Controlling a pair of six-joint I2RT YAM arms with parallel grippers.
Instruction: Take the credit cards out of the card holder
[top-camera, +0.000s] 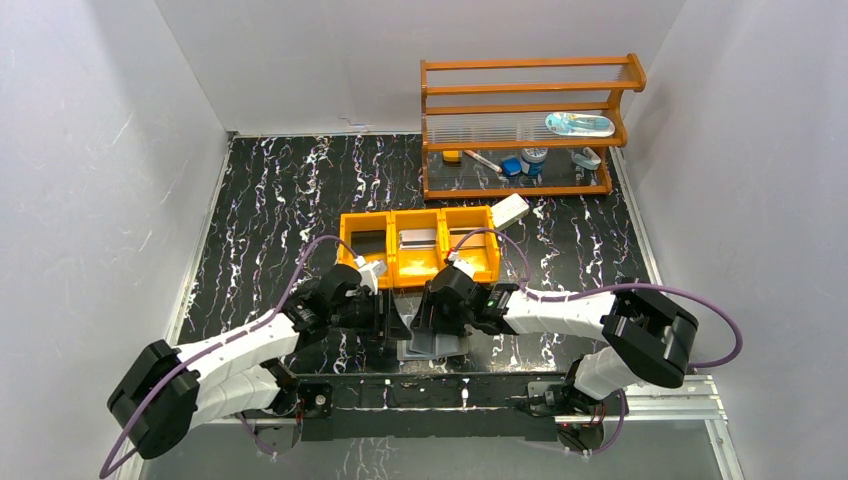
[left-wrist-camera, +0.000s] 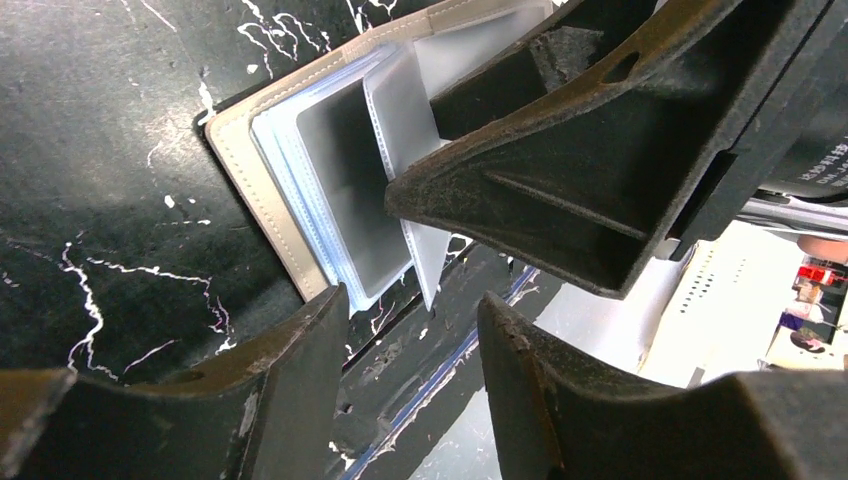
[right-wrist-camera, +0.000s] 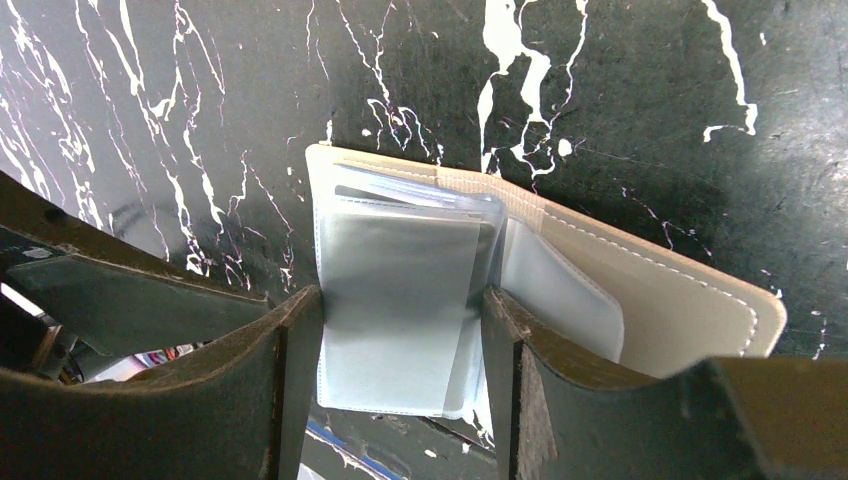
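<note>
Seeing card holder (right-wrist-camera: 640, 290) lying open on black marbled table (right-wrist-camera: 620, 90), at near edge, between both grippers. Noting pale stitched inner cover, with clear sleeves (right-wrist-camera: 400, 260) stacking up from spine. Seeing right gripper (right-wrist-camera: 400, 325) straddling sleeve stack, fingers pressing against both side edges, clamping on it. Seeing left gripper (left-wrist-camera: 410, 330) hovering right at holder, jaws standing apart, clear sleeves showing between them. Spotting greyish rectangle inside front sleeve; not telling whether card or just plastic. In top view, spotting orange tray (top-camera: 412, 270) just beyond grippers. Seeing dark card (top-camera: 368, 243) lying in left compartment, silvery grey card (top-camera: 418, 240) in middle one. Not making out right compartment's content. Seeing white box (top-camera: 510, 210) touching tray's far right corner.
</note>
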